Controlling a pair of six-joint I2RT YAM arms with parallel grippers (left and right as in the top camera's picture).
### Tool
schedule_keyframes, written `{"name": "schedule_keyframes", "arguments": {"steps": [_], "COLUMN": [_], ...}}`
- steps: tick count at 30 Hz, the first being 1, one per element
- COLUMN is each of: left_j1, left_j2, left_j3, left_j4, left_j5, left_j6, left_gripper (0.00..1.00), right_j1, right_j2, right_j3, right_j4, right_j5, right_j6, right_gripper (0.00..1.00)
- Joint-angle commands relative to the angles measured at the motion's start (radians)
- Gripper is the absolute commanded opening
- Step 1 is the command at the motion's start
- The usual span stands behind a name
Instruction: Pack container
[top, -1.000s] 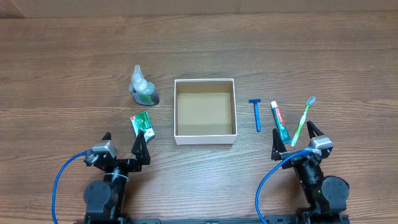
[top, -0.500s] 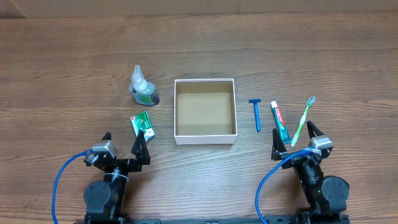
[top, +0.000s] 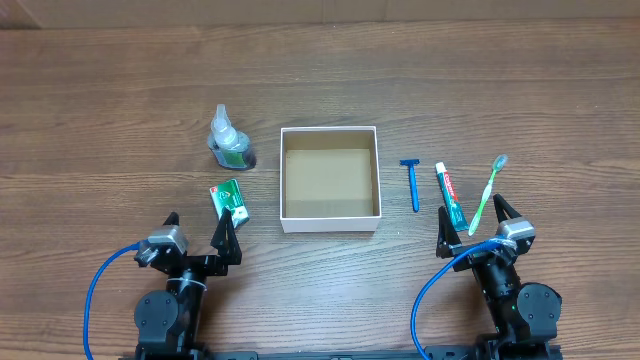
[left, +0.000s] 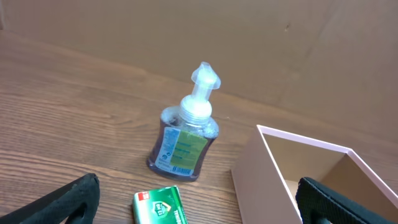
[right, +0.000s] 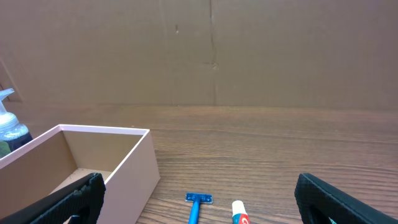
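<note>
**Clerk:** Where was the container?

**Inspector:** The container (top: 330, 180) sat on the wooden table (top: 500, 90), at its middle, between the two arms and a little beyond them. It was open at the top, and its brown floor showed.

**Clerk:** And to its left?

**Inspector:** A clear pump bottle (top: 228, 140) stood upright near the far left corner of the container, apart from it. A small green packet (top: 229, 201) lay nearer the arms, just beside the left wall.

**Clerk:** To its right?

**Inspector:** A blue razor (top: 412, 185), a toothpaste tube (top: 450, 195) and a green toothbrush (top: 487, 195) lay side by side, the razor closest to the container. None touched it.

**Clerk:** The grippers?

**Inspector:** The left gripper (top: 200, 230) was at the near edge with its jaws wide apart. One fingertip was by the near end of the packet, but I could not tell whether they touched. The right gripper (top: 472, 222) was likewise spread wide, and from overhead the near ends of the tube and the toothbrush lay between its fingers.
</note>
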Motion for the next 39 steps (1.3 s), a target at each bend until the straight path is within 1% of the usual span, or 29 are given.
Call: {"name": "schedule_keyframes", "arguments": {"steps": [1, 2, 3, 4, 5, 8, 12, 15, 16, 17, 18, 20, 21, 23, 25, 27, 30, 33, 36, 39], "left_j1": [0.005, 0.005, 0.005, 0.005, 0.005, 0.005, 0.005, 0.005, 0.005, 0.005, 0.005, 0.005, 0.005, 0.005, 0.005, 0.005, 0.005, 0.005, 0.005, 0.005], "left_j2": [-0.008, -0.008, -0.008, -0.008, -0.008, -0.003, 0.096, 0.32, 0.402, 0.515, 0.588, 0.834, 0.942, 1.094, 1.236, 1.353, 1.494, 1.608, 1.703, 1.765], "left_j3": [-0.006, -0.006, -0.004, 0.006, 0.026, 0.138, 0.404, 0.696, 0.787, 0.905, 0.978, 1.215, 1.312, 1.452, 1.563, 1.627, 1.632, 1.632, 1.632, 1.632], "left_j4": [0.009, 0.027, 0.042, 0.042, 0.02, -0.125, -0.278, -0.454, -0.527, -0.633, -0.698, -0.902, -0.963, -1.027, -1.036, -1.025, -0.989, -0.985, -0.963, -0.929], "left_j5": [0.163, 0.251, 0.311, 0.386, 0.418, 0.378, 0.356, 0.189, 0.132, 0.076, 0.054, 0.014, 0.018, 0.076, 0.097, 0.097, 0.098, 0.083, 0.07, 0.069], "left_j6": [-0.02, -0.059, -0.072, -0.071, -0.071, -0.062, 0.001, 0.028, 0.028, 0.047, 0.061, 0.088, 0.086, 0.086, 0.086, 0.087, 0.07, 0.076, 0.116, 0.122], "left_gripper": [1.0, 1.0, 1.0, 1.0, 1.0, 1.0, 1.0, 1.0, 1.0, 1.0, 1.0, 1.0, 1.0, 1.0, 1.0, 1.0, 1.0, 1.0, 1.0, 0.99], "right_j1": [-0.003, -0.003, -0.003, -0.003, -0.003, -0.003, -0.003, -0.003, -0.003, -0.003, -0.003, -0.003, -0.003, -0.003, -0.003, -0.003, -0.003, -0.003, -0.003, -0.003], "right_j2": [-0.01, -0.01, -0.01, -0.01, -0.01, -0.01, -0.01, -0.01, -0.01, -0.01, -0.01, -0.01, -0.01, -0.01, -0.01, -0.01, -0.01, -0.01, -0.01, -0.01], "right_j3": [-0.011, -0.011, -0.011, -0.011, -0.011, -0.011, -0.011, -0.011, -0.011, -0.011, -0.011, -0.011, -0.011, -0.011, -0.011, -0.011, -0.011, -0.011, -0.011, -0.011], "right_j4": [0.006, 0.006, 0.006, 0.006, 0.006, 0.006, 0.006, 0.006, 0.006, 0.006, 0.006, 0.006, 0.006, 0.006, 0.006, 0.006, 0.006, 0.006, 0.006, 0.006], "right_j5": [-0.006, -0.006, -0.006, -0.006, -0.006, -0.006, -0.006, -0.006, -0.006, -0.006, -0.006, -0.006, -0.006, -0.006, -0.006, -0.005, -0.006, -0.006, -0.006, -0.006], "right_j6": [-0.004, -0.004, -0.004, -0.004, -0.004, -0.004, -0.004, -0.004, -0.004, -0.004, -0.004, -0.004, -0.004, -0.004, -0.004, -0.004, -0.004, -0.004, -0.004, -0.004], "right_gripper": [1.0, 1.0, 1.0, 1.0, 1.0, 1.0, 1.0, 1.0, 1.0, 1.0, 1.0, 1.0, 1.0, 1.0, 1.0, 1.0, 1.0, 1.0, 1.0, 1.0]}}
